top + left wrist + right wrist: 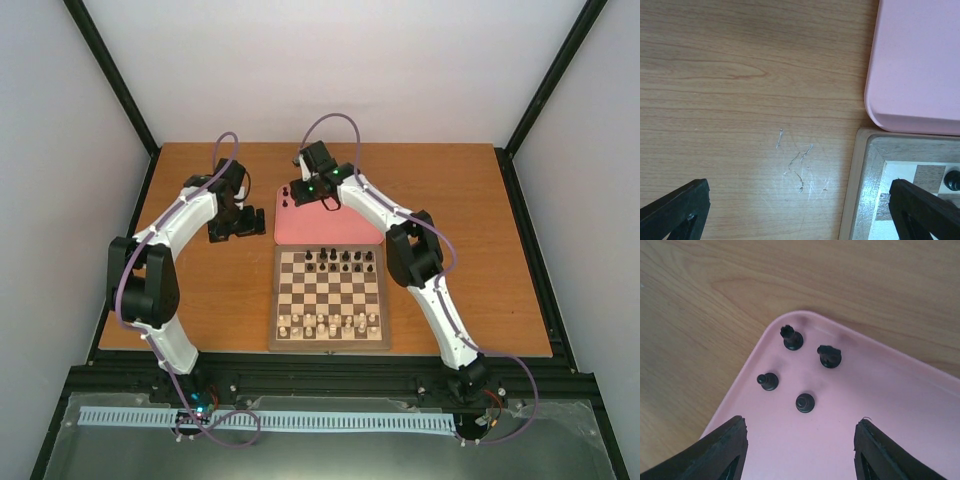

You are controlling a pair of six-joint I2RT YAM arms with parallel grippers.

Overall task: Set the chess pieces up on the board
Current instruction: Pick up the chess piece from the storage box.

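1. Pink plastic, smooth and matte, is forming the tray (880,405). Four black chess pieces (805,402) are sitting near its rounded corner, seemingly upright on round bases and apart from one another.
2. The right claw (801,429) is hovering over them, its jaws about half open and gripping nothing.
3. The left claw (799,190) is gaping empty over the scratched wood-grain counter (715,75), just beside the board (860,190).
4. The chequered wooden board is lying close against the tray's near edge. More black pieces (340,260) are occupying its far rows and cream pieces (330,323) its two near rows.
5. Judgement: a pick from the tray is in hand. The next move is calling for a straight descent onto a single piece — a narrow, centred closure without toppling the neighbours.
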